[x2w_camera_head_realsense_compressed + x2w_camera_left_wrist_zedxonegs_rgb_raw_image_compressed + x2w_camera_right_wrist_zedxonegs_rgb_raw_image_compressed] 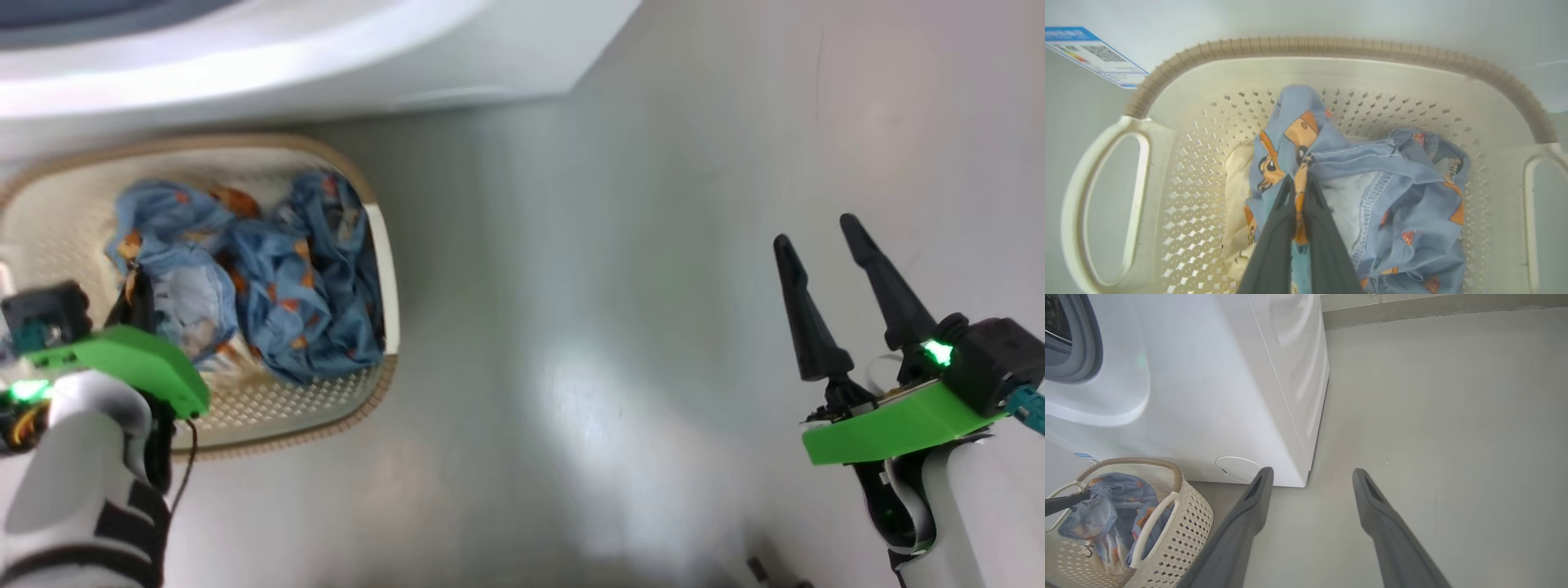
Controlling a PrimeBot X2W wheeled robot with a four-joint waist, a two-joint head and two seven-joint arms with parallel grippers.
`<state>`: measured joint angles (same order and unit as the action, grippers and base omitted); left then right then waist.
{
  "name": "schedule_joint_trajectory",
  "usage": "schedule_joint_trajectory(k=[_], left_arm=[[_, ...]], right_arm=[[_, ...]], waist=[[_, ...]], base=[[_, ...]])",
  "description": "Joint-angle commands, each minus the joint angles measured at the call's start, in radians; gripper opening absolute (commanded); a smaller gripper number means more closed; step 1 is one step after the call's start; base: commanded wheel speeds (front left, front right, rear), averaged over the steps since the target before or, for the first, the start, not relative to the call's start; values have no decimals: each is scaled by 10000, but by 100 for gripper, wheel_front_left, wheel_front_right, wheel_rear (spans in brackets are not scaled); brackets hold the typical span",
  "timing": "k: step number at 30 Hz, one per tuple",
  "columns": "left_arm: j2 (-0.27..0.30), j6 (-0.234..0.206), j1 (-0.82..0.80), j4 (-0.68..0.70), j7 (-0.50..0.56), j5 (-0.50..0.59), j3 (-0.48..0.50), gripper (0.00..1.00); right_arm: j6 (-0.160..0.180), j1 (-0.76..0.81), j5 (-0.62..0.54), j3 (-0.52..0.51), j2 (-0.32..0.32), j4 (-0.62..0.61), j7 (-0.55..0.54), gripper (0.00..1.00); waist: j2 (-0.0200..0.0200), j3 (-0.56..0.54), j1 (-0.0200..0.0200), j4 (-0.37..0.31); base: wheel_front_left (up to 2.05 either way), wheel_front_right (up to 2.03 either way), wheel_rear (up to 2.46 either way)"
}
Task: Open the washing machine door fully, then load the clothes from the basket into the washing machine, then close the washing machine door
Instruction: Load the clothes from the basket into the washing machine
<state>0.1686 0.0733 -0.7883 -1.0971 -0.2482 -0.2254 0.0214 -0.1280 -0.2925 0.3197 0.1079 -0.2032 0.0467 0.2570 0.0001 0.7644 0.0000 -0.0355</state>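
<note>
The clothes (1392,192), crumpled blue with orange print (cream underneath), lie in the basket (1306,45) by the washer (1208,396). The left wrist view shows the left gripper (1300,183) pinching a fold, probably a seam; in the head view those tips show beyond a green mount (122,359). The right gripper (1312,473) hangs spread over the floor (1453,416).

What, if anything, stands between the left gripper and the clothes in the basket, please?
Nothing visible does. The left gripper reaches down into the cream basket, and its jaws are shut on a fold of the light-blue printed clothes, with no other thing between them.
</note>
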Motion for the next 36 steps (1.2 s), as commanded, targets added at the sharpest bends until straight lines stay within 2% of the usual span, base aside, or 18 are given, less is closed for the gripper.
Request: schedule_joint_trajectory(k=[1, 9, 17, 36], left_arm=[[343, -111, 858, 575, -131, -99, 321, 0], [-164, -237, 3120, 3433, -134, 43, 757, 0], [-650, -133, 4959, 6010, -134, 336, 968, 0], [-1062, -132, 7899, 10091, -135, 729, 1693, 0]], right_arm=[[-27, 386, 148, 289, -76, -81, 48, 100], [-27, 747, 340, 559, -110, 347, 48, 100], [-27, 1323, 537, 759, -117, 741, 48, 100], [-27, 2606, 599, 842, -193, 994, 48, 100]], waist=[[-1, -1099, 0, 340], [-1, -2690, 0, 533], [-1, -4261, 0, 650], [-1, -7216, 0, 287]], base=[[0, 0, 0], [0, 0, 0], [0, 0, 0], [0, 0, 0]])
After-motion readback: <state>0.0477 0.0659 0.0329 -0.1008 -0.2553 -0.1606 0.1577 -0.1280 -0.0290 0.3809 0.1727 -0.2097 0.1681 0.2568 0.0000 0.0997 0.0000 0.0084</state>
